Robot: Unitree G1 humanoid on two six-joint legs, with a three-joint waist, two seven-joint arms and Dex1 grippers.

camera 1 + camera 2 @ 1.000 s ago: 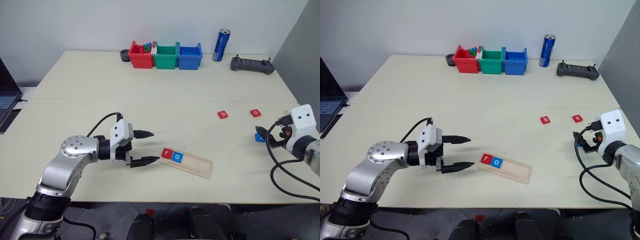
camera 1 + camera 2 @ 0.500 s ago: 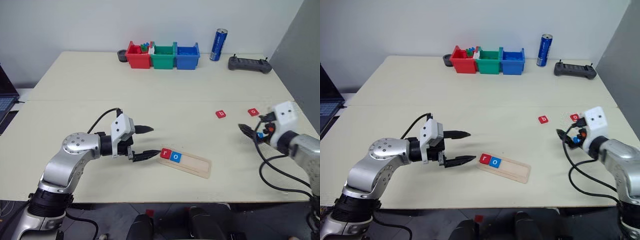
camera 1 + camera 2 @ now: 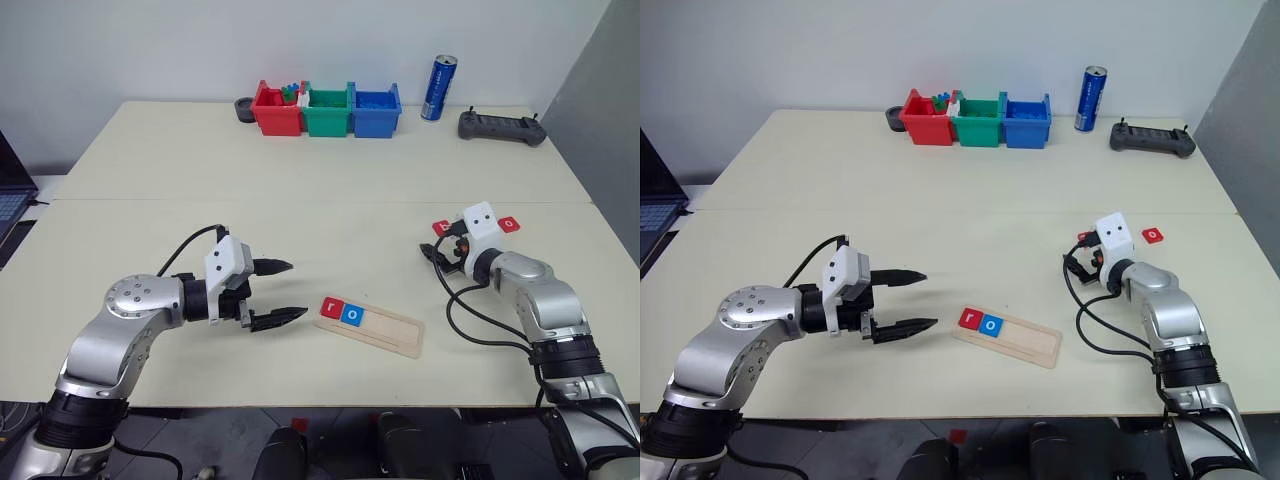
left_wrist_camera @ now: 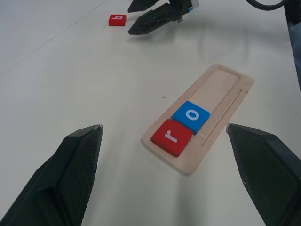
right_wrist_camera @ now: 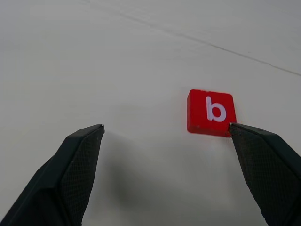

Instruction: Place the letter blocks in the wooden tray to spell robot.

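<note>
The wooden tray [image 3: 392,329] lies near the table's front edge, with a red r block [image 3: 332,307] and a blue o block [image 3: 352,314] side by side at its left end. My left gripper [image 3: 298,289] hangs open and empty just left of the tray. A red b block [image 5: 211,112] lies flat on the table, close ahead of my right gripper [image 3: 434,256], which is open and holds nothing. The b sits toward one fingertip [image 5: 263,160], not between the two. Another red o block [image 3: 510,223] lies further right.
Red [image 3: 279,110], green [image 3: 326,112] and blue [image 3: 374,110] bins line the far edge, with a blue can [image 3: 438,75] and a black controller [image 3: 502,127] to their right. A laptop [image 3: 8,200] sits at the left edge.
My right arm has swung in from the table's right edge, leftward and forward, until its open gripper is at the b block. The left gripper has drawn back slightly from the tray.
</note>
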